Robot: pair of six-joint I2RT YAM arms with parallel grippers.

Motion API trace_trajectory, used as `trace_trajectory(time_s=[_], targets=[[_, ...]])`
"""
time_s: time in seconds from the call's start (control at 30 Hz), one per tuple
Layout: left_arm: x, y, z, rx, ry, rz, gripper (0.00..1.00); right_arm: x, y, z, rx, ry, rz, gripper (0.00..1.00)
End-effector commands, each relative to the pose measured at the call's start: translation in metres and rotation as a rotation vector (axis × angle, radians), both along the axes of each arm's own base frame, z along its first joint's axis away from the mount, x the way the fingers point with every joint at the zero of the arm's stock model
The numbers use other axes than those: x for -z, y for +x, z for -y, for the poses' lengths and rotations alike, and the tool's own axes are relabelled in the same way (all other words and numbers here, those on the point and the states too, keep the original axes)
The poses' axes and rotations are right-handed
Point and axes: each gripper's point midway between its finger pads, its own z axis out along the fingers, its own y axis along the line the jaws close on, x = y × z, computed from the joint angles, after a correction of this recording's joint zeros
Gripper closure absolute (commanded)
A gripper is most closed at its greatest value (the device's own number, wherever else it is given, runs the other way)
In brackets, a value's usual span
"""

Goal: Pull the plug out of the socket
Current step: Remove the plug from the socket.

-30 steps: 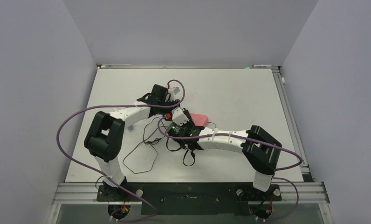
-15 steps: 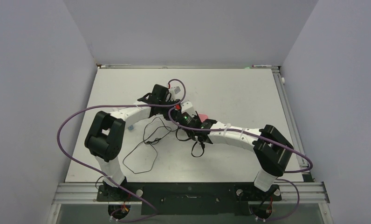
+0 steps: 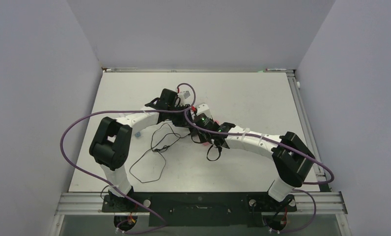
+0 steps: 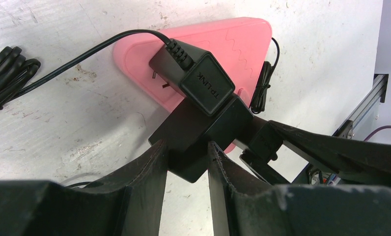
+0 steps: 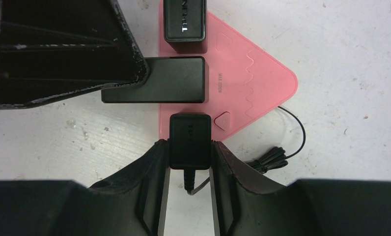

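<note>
A plain grey-lilac wall [image 3: 36, 98] closed the left side of the booth. Beside it the white table [image 3: 262, 93] began, its surface scuffed and flecked with dark marks in the wrist views. A purple cable [image 3: 68, 147] looped off the left arm above the table's left edge. A thin black cord [image 3: 149, 162] lay in loose curls on the surface just right of that arm.

The left gripper [image 4: 186, 152] reached in over the middle of the table. Its fingers [image 4: 152, 177] were clamped on the wide adapter [image 5: 159, 86], the middle of three black bodies along one side of the pink socket [image 5: 252, 83]. Beyond it stood the TP-LINK plug [image 4: 206, 83], with metal pins showing between its body and the pink face.

The triangular socket lay flat near the table's centre, largely hidden under both wrists in the overhead view. The back wall [image 3: 198, 34] rose bare behind it.

The right gripper [image 5: 188, 143] came in from the right. Its fingers [image 5: 154, 162] were closed tight on the small plug [image 5: 189, 132], which sat on the socket's edge with its cord running back between them. How deep its pins sat could not be told. A bundled cord [image 5: 269, 158] lay on the table just beside the socket.

A metal rail [image 3: 301, 108] ran along the table's right edge, and the right wall [image 3: 360, 98] stood beyond it.
</note>
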Motion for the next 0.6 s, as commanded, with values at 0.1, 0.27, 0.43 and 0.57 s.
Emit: trace_trajectory(time_s=[0.1,0.27,0.43,0.57], targets=[[0.0383,-0.0184,-0.0133,0.012,0.126,-0.079,0.69,-0.0227,0.015,-0.0154,0.019,0.251,-0.005,0.95],[0.0391,-0.0184,-0.0133,0.011,0.128,-0.08,0.69,-0.023,0.0162,-0.0135,0.02,0.272,-0.016,0.95],[0.0402,-0.0187,-0.0136,0.013,0.13,-0.082,0.7,-0.0228,0.0173,-0.0101,0.032,0.259,-0.007,0.95],[0.0404,-0.0183,-0.0136,0.012,0.131,-0.082,0.7,-0.0263,0.0173,-0.0096,0.037,0.24,0.017,0.95]])
